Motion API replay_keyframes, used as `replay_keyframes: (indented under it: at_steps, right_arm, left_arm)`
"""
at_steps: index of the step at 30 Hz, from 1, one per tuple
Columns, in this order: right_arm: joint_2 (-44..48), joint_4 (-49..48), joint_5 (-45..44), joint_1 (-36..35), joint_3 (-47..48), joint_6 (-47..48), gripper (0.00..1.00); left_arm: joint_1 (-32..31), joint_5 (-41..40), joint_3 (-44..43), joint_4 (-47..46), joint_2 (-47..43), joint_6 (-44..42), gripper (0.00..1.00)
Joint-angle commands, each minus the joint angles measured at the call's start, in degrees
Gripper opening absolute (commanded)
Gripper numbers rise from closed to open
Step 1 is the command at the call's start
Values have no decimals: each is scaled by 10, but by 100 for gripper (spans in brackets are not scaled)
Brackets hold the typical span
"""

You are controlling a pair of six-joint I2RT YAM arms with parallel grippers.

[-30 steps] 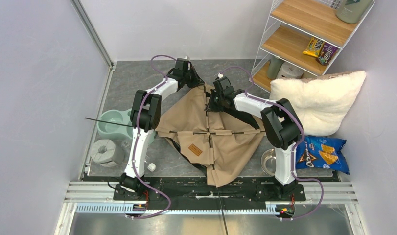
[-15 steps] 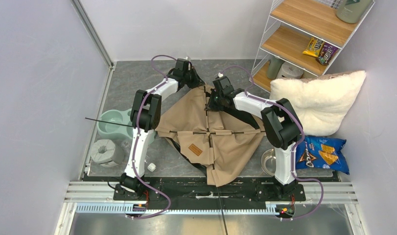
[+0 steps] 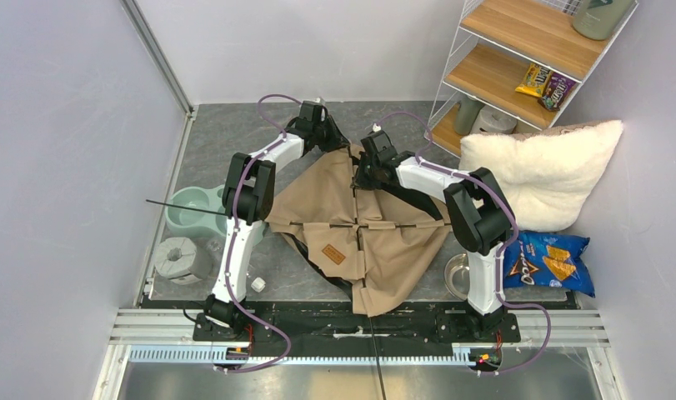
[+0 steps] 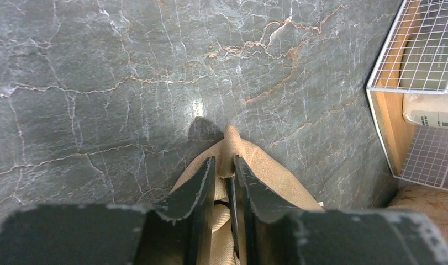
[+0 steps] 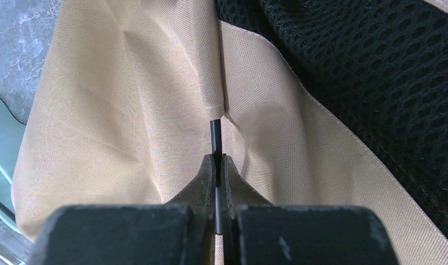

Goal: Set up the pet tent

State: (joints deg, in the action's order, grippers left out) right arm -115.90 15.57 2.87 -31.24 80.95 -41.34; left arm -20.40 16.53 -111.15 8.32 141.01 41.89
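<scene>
— Where is the pet tent (image 3: 359, 225)?
— Collapsed flat mid-counter (image 3: 234, 150), its far edge under both tools.
— Grips?
— The right tool (image 5: 217, 157) is clamped on a thin black pole (image 5: 215, 132) where it leaves the fabric sleeve; only the right wrist view shows that. The left tool (image 4: 224, 161) has its jaws narrowly apart around the far corner tip. Whether it is pinching, I cannot tell.
— Surroundings?
— Fluffy pillow (image 3: 543, 171) close on the right, green bowl (image 3: 192, 208) on the left, wire shelf (image 3: 518, 58) beyond.
</scene>
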Motion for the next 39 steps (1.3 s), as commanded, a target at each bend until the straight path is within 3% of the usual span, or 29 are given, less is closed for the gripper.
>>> replay_keyframes:
  at_steps: [1, 9, 15, 24, 39]
  right_arm:
    - [14, -3, -55, 7, 20, -3, 0]
    - [2, -17, 23, 6, 14, 14, 0]
    - [-2, -18, 22, 6, 5, 11, 0]
    - [-21, 37, -23, 14, 45, -27, 0]
    - [-28, 41, -47, 17, 32, -75, 0]
  left_arm:
    - [-8, 0, 7, 22, -20, -18, 30]
    - [-7, 2, 27, -5, -33, -17, 44]
    - [-7, 3, 38, -12, -37, -20, 51]
    - [-7, 0, 50, -11, -43, -20, 53]
    - [8, -9, 111, -41, -90, -9, 53]
